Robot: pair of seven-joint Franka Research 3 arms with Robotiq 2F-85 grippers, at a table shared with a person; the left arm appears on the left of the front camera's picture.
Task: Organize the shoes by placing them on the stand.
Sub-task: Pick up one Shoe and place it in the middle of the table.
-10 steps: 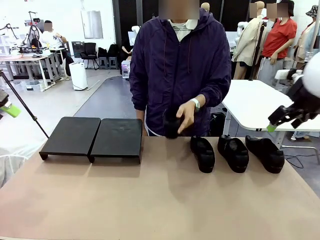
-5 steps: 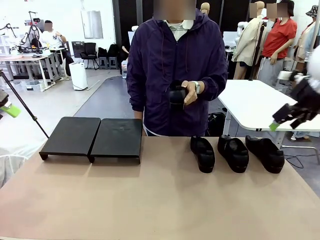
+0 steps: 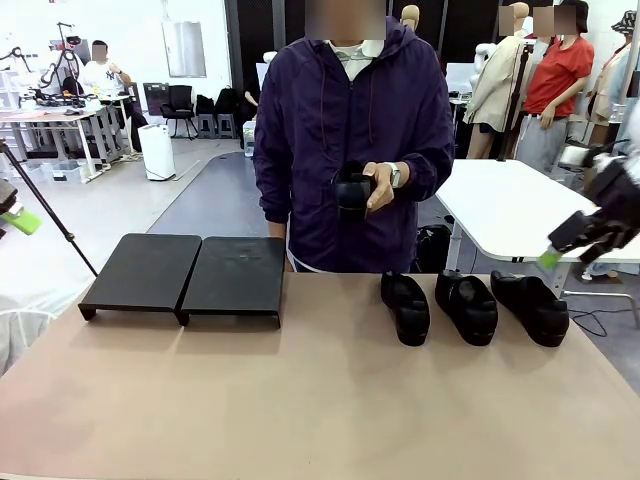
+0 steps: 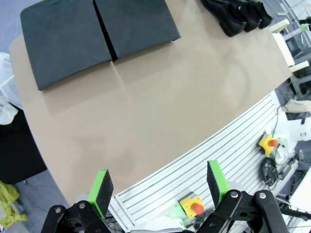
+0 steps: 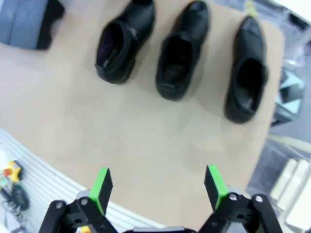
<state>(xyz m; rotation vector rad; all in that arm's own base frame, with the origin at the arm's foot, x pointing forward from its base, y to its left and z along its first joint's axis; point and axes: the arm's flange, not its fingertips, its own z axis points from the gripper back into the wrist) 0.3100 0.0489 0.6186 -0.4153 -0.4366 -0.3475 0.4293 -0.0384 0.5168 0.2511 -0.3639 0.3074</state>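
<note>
The stand (image 3: 185, 272), made of two flat black platforms set side by side and touching, is seen at the far left of the desk (image 3: 320, 400). Three of the shoes are lined up on the far right of the desk, well apart from the stand: the left shoe (image 3: 407, 308), the middle shoe (image 3: 468, 306) and the right shoe (image 3: 533, 306). They are set just beside one another, upright on their soles with the openings facing up. The fourth shoe (image 3: 350, 192) is held in the person's hand (image 3: 383, 190) at chest height, lifted clear of the desk behind its far edge.

In the left wrist view, the left fingers (image 4: 102, 187) are spread wide and released, with nothing grasped. They are held high over the near edge of the desk, and the stand is seen well beyond them. In the right wrist view, the right fingers (image 5: 101, 187) are likewise released and empty. They are raised above the bare desk surface, with the three shoes lying ahead of them and untouched.
</note>
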